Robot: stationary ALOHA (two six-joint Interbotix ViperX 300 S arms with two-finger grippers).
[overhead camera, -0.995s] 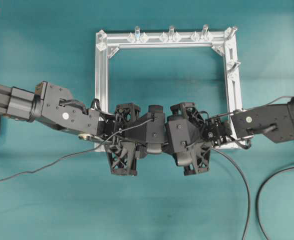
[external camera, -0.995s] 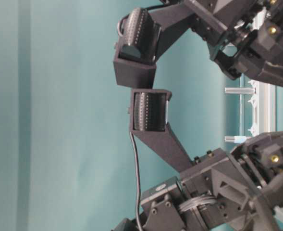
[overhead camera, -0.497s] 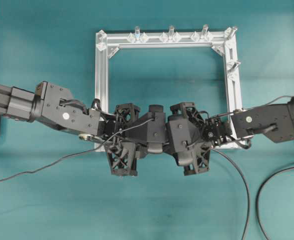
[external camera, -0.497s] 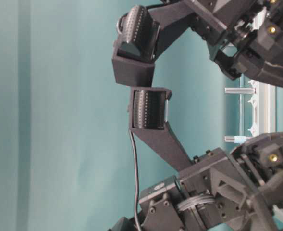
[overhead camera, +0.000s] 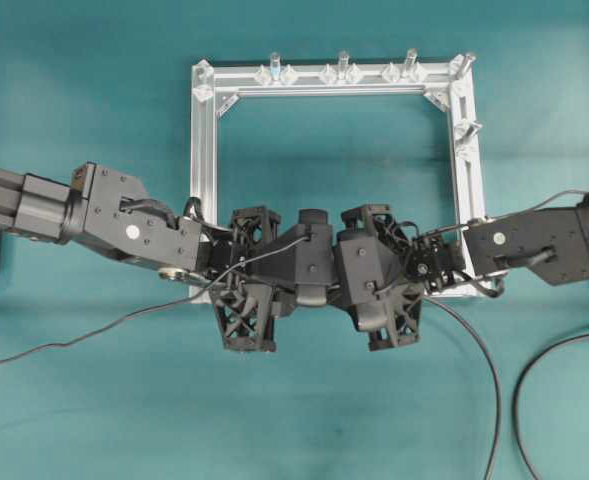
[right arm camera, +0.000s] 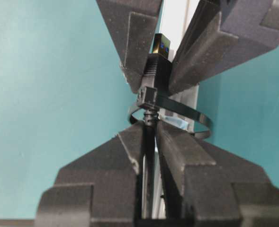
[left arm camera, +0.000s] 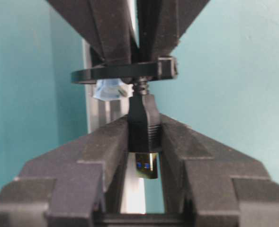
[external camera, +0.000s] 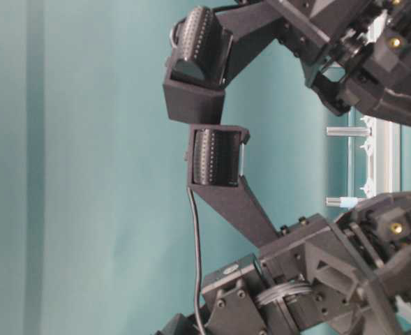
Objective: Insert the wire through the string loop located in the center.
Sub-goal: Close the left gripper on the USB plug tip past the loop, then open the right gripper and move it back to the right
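- Where the teal table (overhead camera: 94, 90) spreads under everything, we see the silver aluminium frame (overhead camera: 203, 150) lying flat as an open rectangle, with upright bolt pegs (overhead camera: 343, 64) along its far bar and at its right corner.
- Both arms meet over the frame's near bar, and their black bodies hide most of that bar from overhead.
- A thicker black cable (overhead camera: 549, 350) arcs across the table at the lower right, well apart from the frame.
- The inside of the frame is bare table, and there is open table on the near side of the arms, crossed only by cables.
- From the table-level view we find the two pincers' tips very close together, so little room remains between them.
- The left wrist camera's cable trails from the left edge of the table up to the arms' meeting point.
- The left pincer (left arm camera: 144, 137) is partly closed and clamps the wire's black plug (left arm camera: 143, 124); its gold tip points back towards the wrist.
- The right pincer (right arm camera: 149, 137) is nearly closed, pinching the thin cable just behind the plug.
- The string loop (right arm camera: 186, 116) circles the frame bar between the two pincers, and we see the wire passing through it right at the plug's neck.
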